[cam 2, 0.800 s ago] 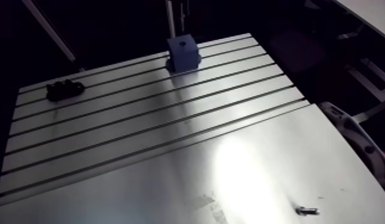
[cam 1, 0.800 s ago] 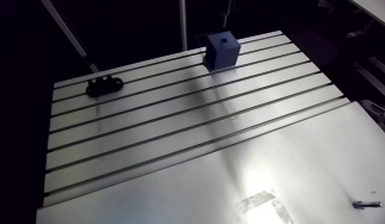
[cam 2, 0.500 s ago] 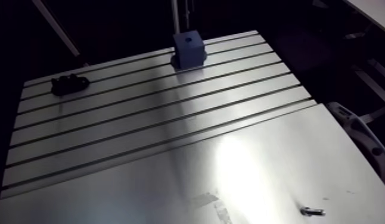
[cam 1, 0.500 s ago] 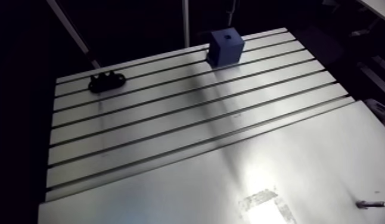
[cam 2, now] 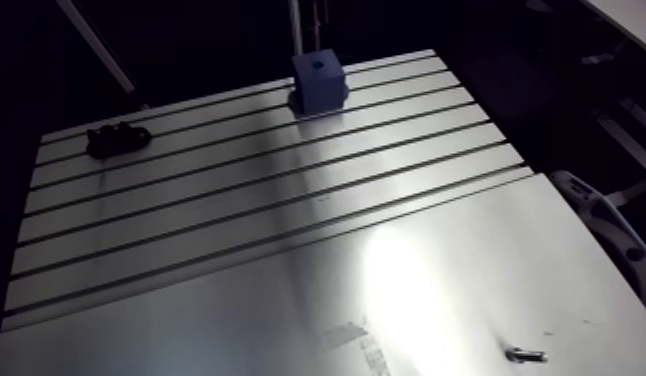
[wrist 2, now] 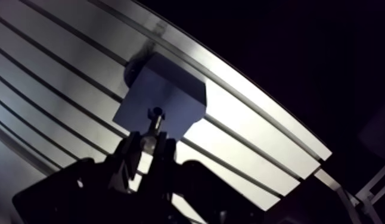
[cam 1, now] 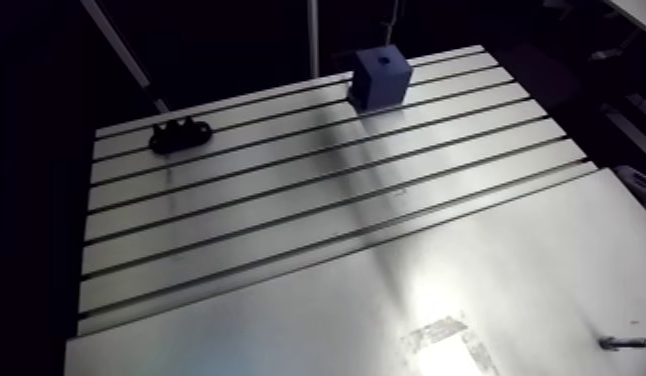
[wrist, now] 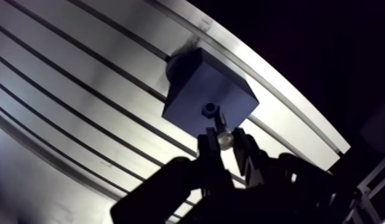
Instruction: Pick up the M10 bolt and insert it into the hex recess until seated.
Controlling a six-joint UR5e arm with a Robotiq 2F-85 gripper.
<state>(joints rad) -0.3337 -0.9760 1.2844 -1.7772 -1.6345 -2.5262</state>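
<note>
The fingers clamped on the bolt leave most of its shank showing; we cannot tell whether its tip sits inside the recess. The black part at far left is too small to identify.

"How many blocks?"

"One blue block, with one hole in its top."

"And bolts?"

"Two. One bolt sits between the fingers, and one loose bolt lies on the smooth plate."

"Grippers?"

"One gripper, with two fingers."

"Anything else on the table?"

"One black part and one patch of tape. There is one slotted table and one plate. There are several slots, but I cannot count them exactly."
</note>
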